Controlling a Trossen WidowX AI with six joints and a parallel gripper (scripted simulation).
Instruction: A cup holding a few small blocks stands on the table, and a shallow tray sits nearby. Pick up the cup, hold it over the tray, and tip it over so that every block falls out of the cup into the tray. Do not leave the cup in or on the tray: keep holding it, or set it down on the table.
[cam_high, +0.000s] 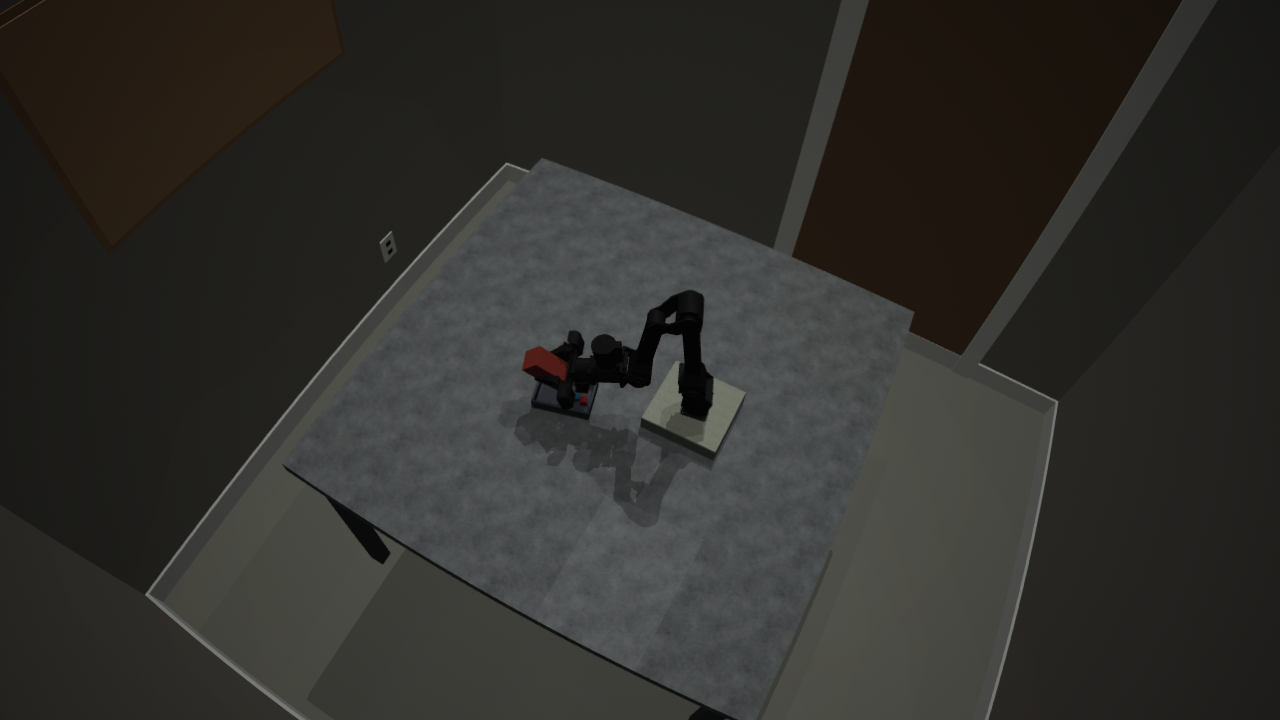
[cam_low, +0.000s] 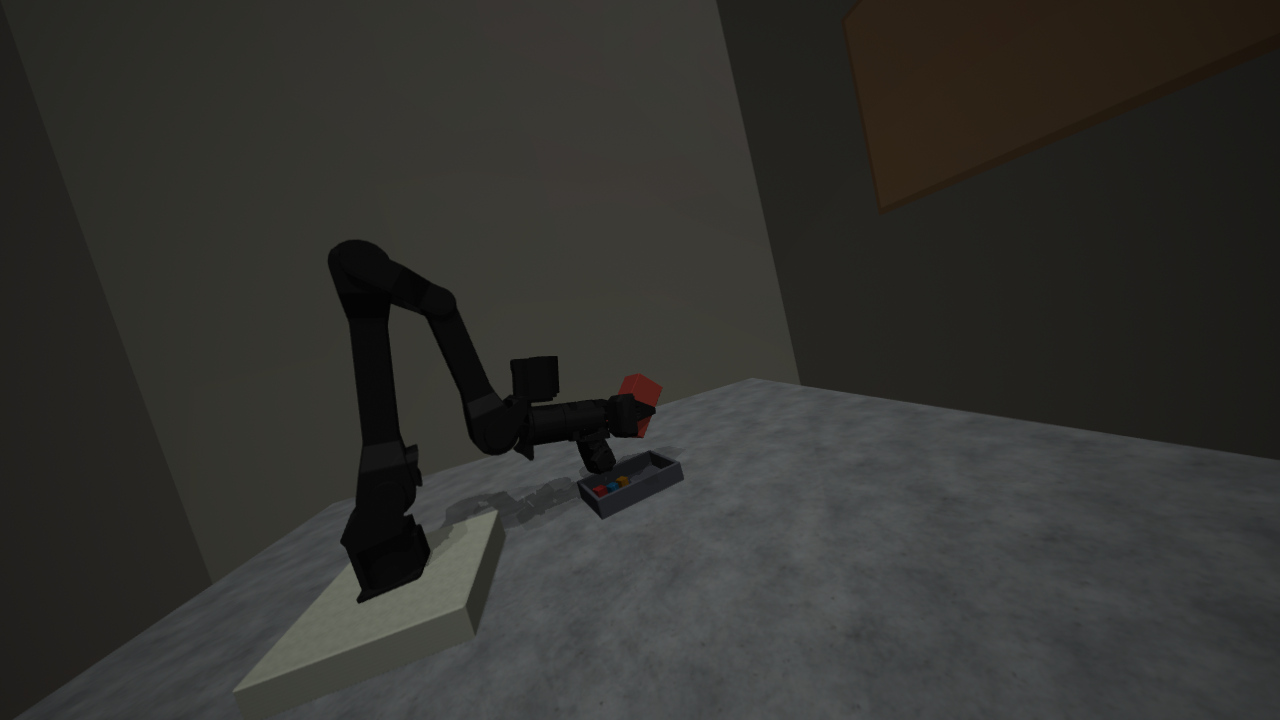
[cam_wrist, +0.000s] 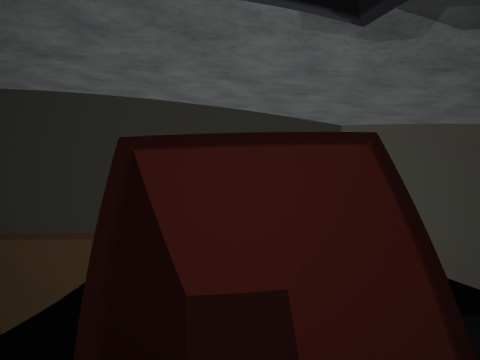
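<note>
- Evidently the end effector (cam_high: 556, 371) (cam_low: 640, 414) grips the red cup (cam_high: 542, 361) (cam_low: 639, 391) (cam_wrist: 240, 215), tipped for pouring.
- Tray (cam_high: 561, 411) (cam_low: 640, 491), frame centre, catches blocks (cam_high: 581, 400) (cam_low: 612, 487).

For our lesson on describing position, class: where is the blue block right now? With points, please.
In the exterior view, the blue block (cam_low: 613, 487) lies inside the tray (cam_low: 642, 490), towards its left end, between the red block (cam_low: 600, 490) and the orange block (cam_low: 622, 481).
</note>
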